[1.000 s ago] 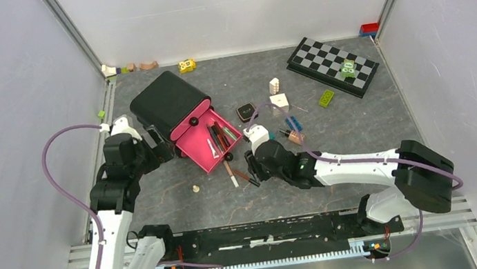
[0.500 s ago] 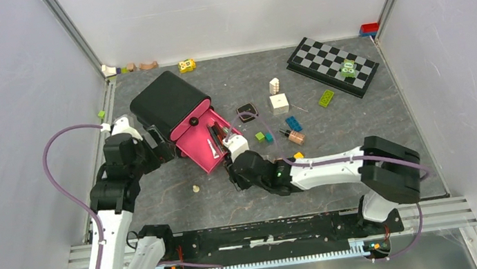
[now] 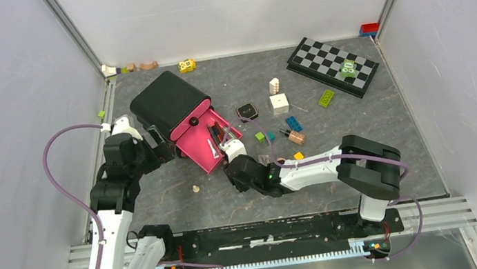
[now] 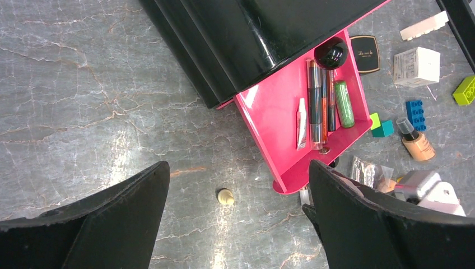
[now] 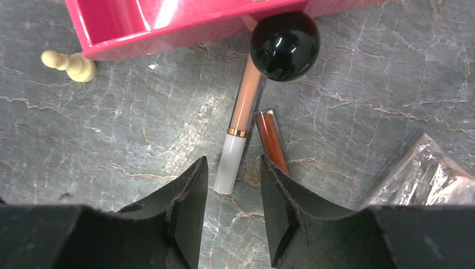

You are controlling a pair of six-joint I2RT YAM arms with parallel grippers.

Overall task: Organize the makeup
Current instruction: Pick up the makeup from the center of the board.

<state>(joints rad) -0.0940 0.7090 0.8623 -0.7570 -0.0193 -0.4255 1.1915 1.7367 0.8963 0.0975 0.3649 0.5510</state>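
A black organizer (image 3: 165,102) lies tilted with its pink drawer (image 3: 203,142) pulled out. In the drawer (image 4: 269,123) lie a white tube (image 4: 301,122), thin brushes (image 4: 315,101) and a green tube (image 4: 343,103). My right gripper (image 5: 232,162) is low at the drawer's front, its jaws partly open. The white cap end of a peach tube (image 5: 243,106) lies between the tips, untouched. A red-brown tube (image 5: 271,140) lies beside the right finger. A black compact (image 4: 367,46) and a foundation bottle (image 4: 417,143) sit on the table. My left gripper (image 4: 238,168) hangs wide open left of the drawer.
The drawer's black knob (image 5: 284,38) overhangs the peach tube. A cream chess pawn (image 4: 226,196) lies below the left gripper. A crinkled plastic wrapper (image 5: 425,174) lies right of my right gripper. A chessboard (image 3: 332,65), white cube (image 3: 279,101) and coloured blocks (image 3: 325,98) stand farther back.
My right arm moved slightly left and down at the drawer's front and its jaws opened slightly. The left arm has not moved.
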